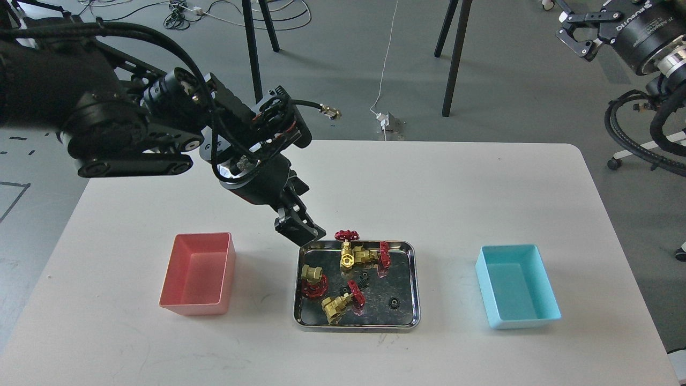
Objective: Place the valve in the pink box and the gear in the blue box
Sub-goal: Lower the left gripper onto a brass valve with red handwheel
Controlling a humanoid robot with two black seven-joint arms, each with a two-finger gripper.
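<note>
Several brass valves with red handwheels lie in the steel tray (412, 284): one at the back (349, 255), one at the left (313, 277), one at the front (337, 305). Small black gears lie among them, one at the front right (394, 303), one in the middle (365, 278). The pink box (198, 273) stands empty left of the tray, the blue box (517, 287) empty on the right. My left gripper (301, 229) hangs well above the table, near the tray's back left corner; its dark fingers cannot be told apart. My right gripper (578, 33) is open, high at the top right, off the table.
The white table (429, 187) carries only the tray and the two boxes. My left arm's bulky wrist and cables (252, 155) hang over the table's back left part. Chair and stand legs (455, 59) rise from the floor behind the table.
</note>
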